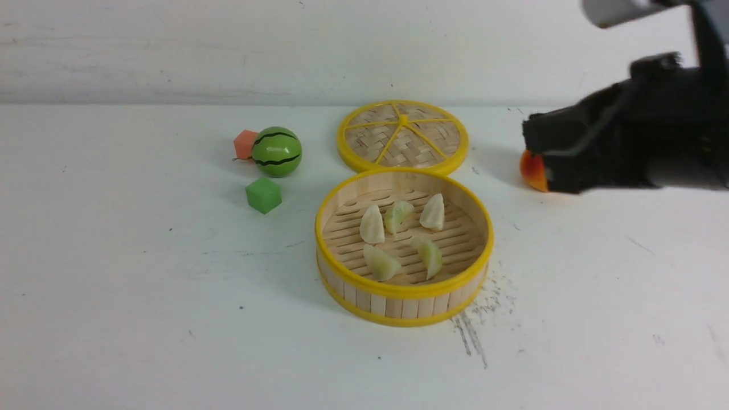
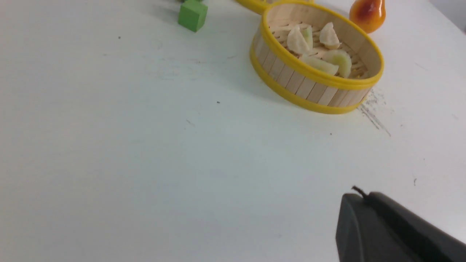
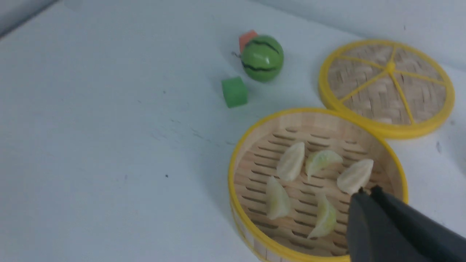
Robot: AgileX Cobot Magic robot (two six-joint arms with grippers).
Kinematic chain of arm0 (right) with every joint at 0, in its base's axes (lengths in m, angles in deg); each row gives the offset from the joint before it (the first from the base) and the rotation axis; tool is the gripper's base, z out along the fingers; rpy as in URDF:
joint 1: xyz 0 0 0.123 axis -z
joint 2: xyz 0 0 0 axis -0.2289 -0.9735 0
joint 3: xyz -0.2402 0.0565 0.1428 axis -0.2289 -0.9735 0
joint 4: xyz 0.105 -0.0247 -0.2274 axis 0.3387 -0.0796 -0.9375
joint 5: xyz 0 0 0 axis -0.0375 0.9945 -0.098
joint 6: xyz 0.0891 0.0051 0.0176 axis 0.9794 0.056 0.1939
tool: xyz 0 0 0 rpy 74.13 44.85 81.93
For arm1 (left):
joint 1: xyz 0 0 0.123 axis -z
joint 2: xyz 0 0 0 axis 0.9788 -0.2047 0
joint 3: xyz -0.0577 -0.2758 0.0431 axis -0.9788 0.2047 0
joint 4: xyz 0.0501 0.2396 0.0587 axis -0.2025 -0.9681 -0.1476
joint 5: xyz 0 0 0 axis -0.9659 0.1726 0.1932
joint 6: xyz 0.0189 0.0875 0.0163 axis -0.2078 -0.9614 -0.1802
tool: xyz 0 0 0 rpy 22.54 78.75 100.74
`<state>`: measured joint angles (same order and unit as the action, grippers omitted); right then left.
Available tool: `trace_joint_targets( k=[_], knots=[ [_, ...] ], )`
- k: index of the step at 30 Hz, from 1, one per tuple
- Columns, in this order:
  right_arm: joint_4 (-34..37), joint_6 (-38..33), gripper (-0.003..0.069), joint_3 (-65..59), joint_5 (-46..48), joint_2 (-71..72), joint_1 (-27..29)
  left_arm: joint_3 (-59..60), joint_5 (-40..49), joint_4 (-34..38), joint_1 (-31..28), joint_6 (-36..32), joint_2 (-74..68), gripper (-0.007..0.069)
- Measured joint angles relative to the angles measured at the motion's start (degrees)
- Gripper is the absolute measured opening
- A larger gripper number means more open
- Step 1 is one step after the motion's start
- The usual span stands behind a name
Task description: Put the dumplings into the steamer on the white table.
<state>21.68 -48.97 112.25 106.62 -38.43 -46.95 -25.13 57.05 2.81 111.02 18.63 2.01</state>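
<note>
The steamer (image 1: pixel 398 308) stands in the middle of the white table (image 1: pixel 142 285), uncovered. Several pale dumplings (image 1: pixel 372 225) lie on its slatted floor, also seen in the left wrist view (image 2: pixel 298 40) and the right wrist view (image 3: pixel 291 162). My right gripper (image 1: pixel 534 152) hangs raised to the right of the steamer and is blurred. In the right wrist view its fingertips (image 3: pixel 358 196) are pressed together with nothing between them, above the basket's edge (image 3: pixel 236 171). My left gripper (image 2: pixel 358 194) is shut and empty over bare table, far from the steamer (image 2: pixel 302 85); the front view does not show it.
The woven lid (image 1: pixel 403 136) lies flat just behind the steamer, touching it. A toy watermelon (image 1: pixel 277 151), an orange-red block (image 1: pixel 245 144) and a green cube (image 1: pixel 263 195) sit to the back left. An orange pear-like toy (image 1: pixel 532 171) is partly hidden behind my right gripper.
</note>
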Motion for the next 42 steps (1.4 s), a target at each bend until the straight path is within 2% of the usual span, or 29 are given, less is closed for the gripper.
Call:
trace_joint_targets(
  k=[6, 12, 33, 39, 42],
  knots=[
    [0.0, 0.0, -0.0021, -10.0, -5.3, 12.4, -1.2, 0.4, -3.8, -2.5, 0.0, -0.1, 0.0, -0.0015],
    [0.0, 0.0, -0.0019, -13.4, -6.3, 17.8, -1.2, 0.4, -4.0, -2.9, 0.0, -0.2, 0.0, -0.0015],
    [-0.1, 0.0, -0.0008, -13.5, -6.4, 18.4, -1.2, 0.4, -4.0, -2.9, 0.0, -0.2, 0.0, -0.0015],
    [-4.9, 0.0, -0.001, -17.5, -6.2, 20.2, -1.0, 0.4, -4.0, -2.9, 0.0, -0.2, 0.0, -0.0015],
    [-6.9, 0.0, -0.0021, -25.1, -9.7, 25.1, 2.1, 0.4, -4.0, -3.0, 0.0, -0.2, 0.0, -0.0015]
  ],
)
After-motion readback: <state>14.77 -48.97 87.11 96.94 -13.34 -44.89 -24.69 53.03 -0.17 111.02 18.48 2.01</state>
